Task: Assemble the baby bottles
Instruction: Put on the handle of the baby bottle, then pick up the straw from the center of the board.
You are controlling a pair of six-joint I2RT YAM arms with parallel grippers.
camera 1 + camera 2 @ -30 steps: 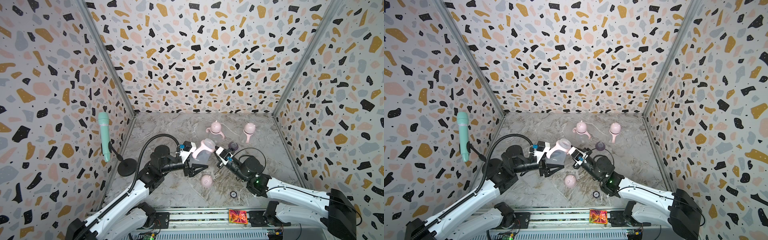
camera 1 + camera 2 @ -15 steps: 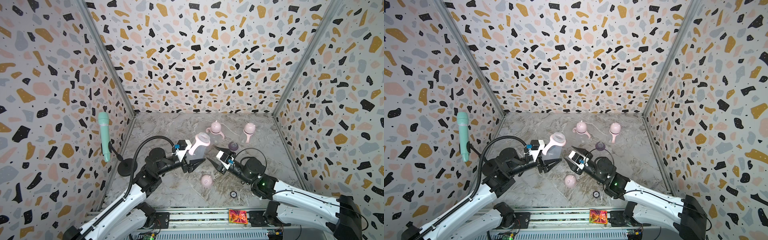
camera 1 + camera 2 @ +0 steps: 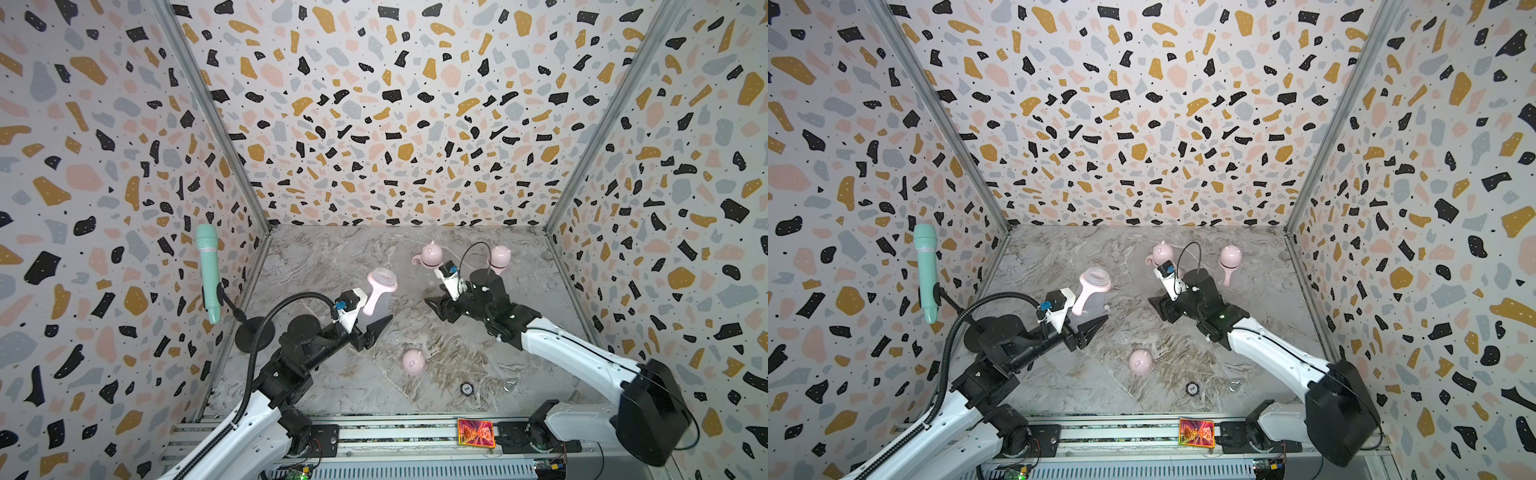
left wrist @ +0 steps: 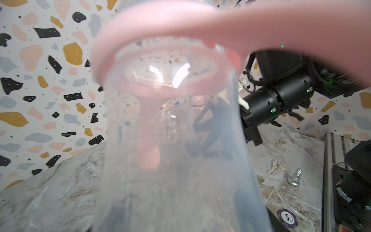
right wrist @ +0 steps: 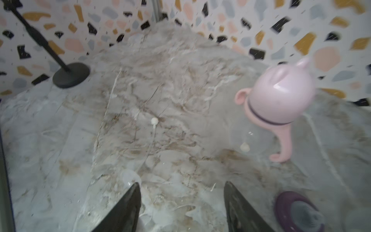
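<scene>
Two grippers were on one bottle a second ago; now only one is. The left gripper (image 3: pixel 374 311) alone holds the open bottle (image 3: pixel 381 279), clamped around its clear body under the pink handle ring (image 3: pixel 371 300), and carries it mouth-up above the table (image 3: pixel 332 257). The right gripper (image 5: pixel 181 184) has let go and swung off toward the back right. Its jaws stand wide with nothing between them (only bare marble shows in the gap). I take that release to mean the ring is seated, so the part now due is the purple teat collar (image 5: pixel 299 211). It lies on the table just beside the right gripper's fingers in the right wrist view and is hidden under that arm in both top views. The loose pink cap (image 3: pixel 412 360) lies nearer the front, well apart from the held bottle, and two finished bottles (image 3: pixel 431 254) (image 3: pixel 500 257) stand at the back. Compared with a second ago, the held bottle is further left. The right gripper, then pinched shut at the bottle's neck, is open and away. The cap and the finished bottles have not moved.
</scene>
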